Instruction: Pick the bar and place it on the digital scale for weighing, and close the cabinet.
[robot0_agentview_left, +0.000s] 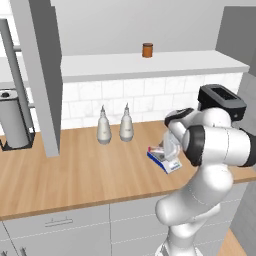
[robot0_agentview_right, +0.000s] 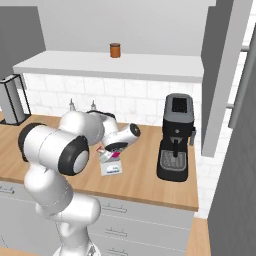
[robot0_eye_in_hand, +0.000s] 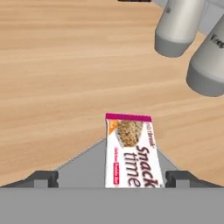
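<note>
While apart, fingers (robot0_eye_in_hand: 43, 178) flanking bar (robot0_eye_in_hand: 129, 151)

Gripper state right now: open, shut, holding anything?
Gripper: open, fingertips spread either side of the pink-and-white snack bar packet lying on the grey scale plate; not gripping it.

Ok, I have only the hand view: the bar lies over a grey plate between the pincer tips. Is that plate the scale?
Observer: Yes. The right base view shows the digital scale, blue base and white display, under the pincer.
Operator: And the cabinet?
Observer: The cabinet is open; its door stands out over the counter, left of two bottles.
Operator: What is to the right of the scale?
Observer: A black coffee machine, apart from it.
</note>
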